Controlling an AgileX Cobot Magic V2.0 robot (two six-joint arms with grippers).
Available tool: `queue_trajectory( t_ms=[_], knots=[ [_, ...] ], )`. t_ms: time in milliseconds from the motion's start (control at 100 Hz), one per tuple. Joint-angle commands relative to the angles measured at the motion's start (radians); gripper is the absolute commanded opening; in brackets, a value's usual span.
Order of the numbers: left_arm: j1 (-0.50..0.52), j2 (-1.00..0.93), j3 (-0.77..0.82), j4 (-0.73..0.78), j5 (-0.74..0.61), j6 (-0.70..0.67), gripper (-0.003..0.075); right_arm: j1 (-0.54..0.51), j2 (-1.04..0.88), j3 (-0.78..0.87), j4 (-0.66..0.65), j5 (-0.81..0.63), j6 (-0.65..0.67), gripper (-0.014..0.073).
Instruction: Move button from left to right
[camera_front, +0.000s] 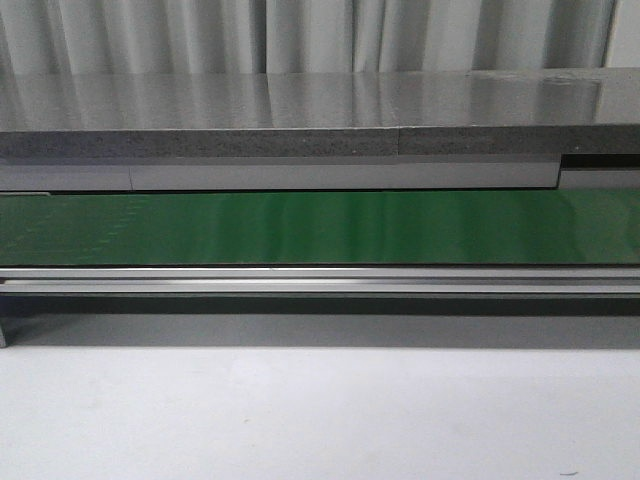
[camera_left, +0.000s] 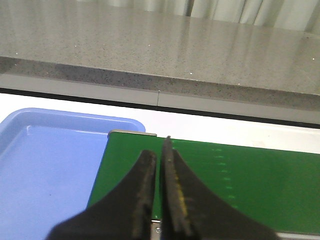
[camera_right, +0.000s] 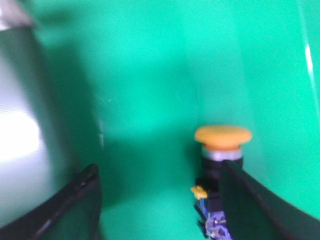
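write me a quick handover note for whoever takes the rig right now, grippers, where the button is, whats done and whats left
Left gripper: shut, empty, over the end of the green belt beside the blue tray.
Right gripper: open, low over the belt, jaws either side of the button; one finger is close beside it, contact unclear.
Button: lying on its side on the belt, yellow head at one end, not gripped. The front view shows neither it nor the arms.
Done: right gripper is lined up on the button.
Left: close on it, lift, carry it to the right side, release.

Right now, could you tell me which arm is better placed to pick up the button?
The right: its open gripper has the button between its fingers on the green belt. The left gripper is shut, no button in view.
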Motion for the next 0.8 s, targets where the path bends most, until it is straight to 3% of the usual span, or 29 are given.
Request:
queue_trajectory(
  t_ms=[0,210,490,790],
  knots=[
    [0.001,0.005,-0.029,-0.008,-0.082,-0.004,0.0005,0.009,-0.102,-0.025,0.033,-0.064,-0.001,0.0477],
    [0.001,0.005,-0.029,-0.008,-0.082,-0.004,0.0005,0.070,-0.227,-0.022,0.077,-0.116,-0.001,0.0477],
    [0.001,0.005,-0.029,-0.008,-0.082,-0.004,0.0005,0.233,-0.394,-0.008,0.082,-0.137,-0.001,0.0477],
    [0.001,0.005,-0.029,-0.008,-0.082,-0.004,0.0005,0.370,-0.666,0.214,0.085,-0.290,-0.001,0.0477]
  ],
)
